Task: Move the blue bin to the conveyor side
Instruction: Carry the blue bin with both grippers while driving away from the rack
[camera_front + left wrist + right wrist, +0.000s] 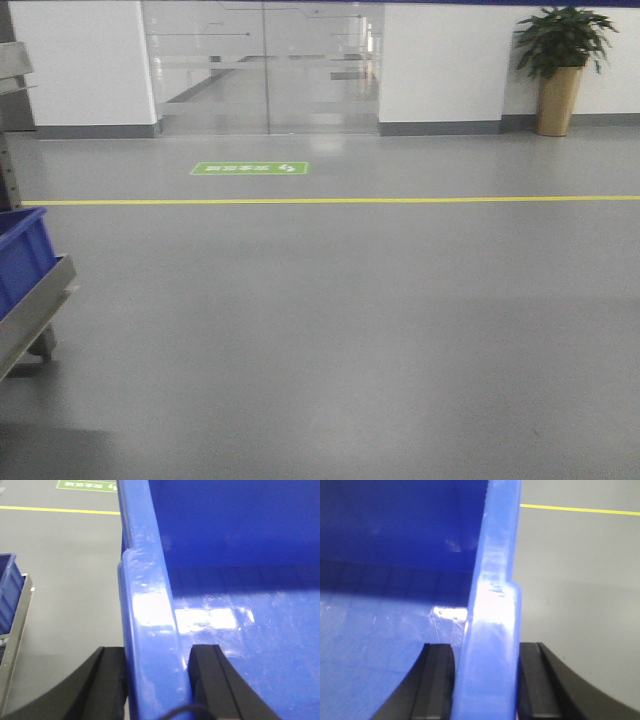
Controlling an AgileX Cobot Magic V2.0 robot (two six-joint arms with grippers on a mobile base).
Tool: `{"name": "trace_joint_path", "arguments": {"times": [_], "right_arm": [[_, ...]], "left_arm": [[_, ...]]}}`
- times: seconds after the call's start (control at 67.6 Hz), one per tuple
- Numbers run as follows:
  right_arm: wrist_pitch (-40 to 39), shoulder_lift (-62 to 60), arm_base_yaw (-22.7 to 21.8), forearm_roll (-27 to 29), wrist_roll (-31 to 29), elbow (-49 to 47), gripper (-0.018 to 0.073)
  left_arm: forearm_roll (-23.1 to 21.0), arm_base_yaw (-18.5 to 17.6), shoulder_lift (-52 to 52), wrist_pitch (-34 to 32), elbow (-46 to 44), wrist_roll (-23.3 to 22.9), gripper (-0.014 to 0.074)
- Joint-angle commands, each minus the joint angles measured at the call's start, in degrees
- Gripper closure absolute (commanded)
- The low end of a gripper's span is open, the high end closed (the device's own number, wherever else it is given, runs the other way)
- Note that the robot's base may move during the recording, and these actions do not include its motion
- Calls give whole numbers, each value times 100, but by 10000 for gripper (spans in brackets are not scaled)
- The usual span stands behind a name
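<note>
Left hand (157, 672) is clamped on one rim wall of the blue bin (240, 580), with one black finger (107, 685) outside on the floor side and one inside, both touching the plastic. Only the finger ends show at the bottom of the frame; the rest of the hand is cut off. Right hand (487, 677) does the same on the opposite wall, a finger on each side of the rim, pressed tight.

The bin fills the right of the left wrist view and the left of the right wrist view. Its inner bottom is glossy with glare patches and the far wall is dark. The underside is hidden, so I can't tell if it rests on anything.

In the front view a second blue crate (18, 262) is cut by the left edge and sits on a steel rack (40, 300), only partly seen. The grey floor (350, 330) fills most of the frame, with a yellow line (330, 200) across it. A green floor sign (249, 168) has text too small to read. Glass doors (265, 65) are at top centre and a potted plant (560, 65) at upper right.
</note>
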Motion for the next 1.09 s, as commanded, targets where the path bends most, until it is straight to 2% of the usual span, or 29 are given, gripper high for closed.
{"name": "trace_joint_path", "arguments": {"times": [0.0,1.08], "right_arm": [[-862,-138,-21,-316,-143,-116,631],[-862,-138,-21,-316,-143,-116,631]], "left_arm": [[21,21,-108,-638,-85,94,602],[21,21,-108,-638,-85,94,602]]}}
